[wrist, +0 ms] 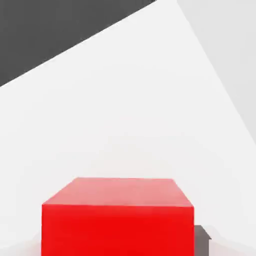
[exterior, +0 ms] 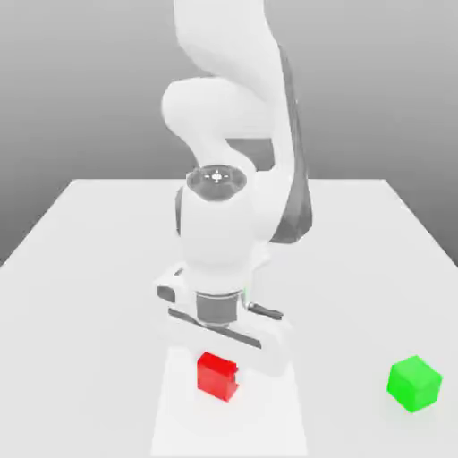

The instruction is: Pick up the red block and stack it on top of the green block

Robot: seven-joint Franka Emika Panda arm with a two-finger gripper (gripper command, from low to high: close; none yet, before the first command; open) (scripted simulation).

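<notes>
The red block [exterior: 216, 374] is held in the air above the white table [exterior: 89, 268] near its front edge, directly under the white hand. My gripper [exterior: 219, 368] is down over it and shut on it, with a dark fingertip [exterior: 236, 370] pressed against the side of the block facing the exterior view's right. In the hand view the red block [wrist: 117, 220] sits very close, and a dark finger [wrist: 201, 238] shows at its side. The green block [exterior: 414, 383] stands alone on the table, well off to the exterior view's right of the red block, with nothing on it.
The arm's white body [exterior: 224, 224] rises over the middle of the table behind the hand. The table's surface runs on below both blocks in the exterior view. Bare white table surface [wrist: 130, 125] stretches beyond the red block in the hand view.
</notes>
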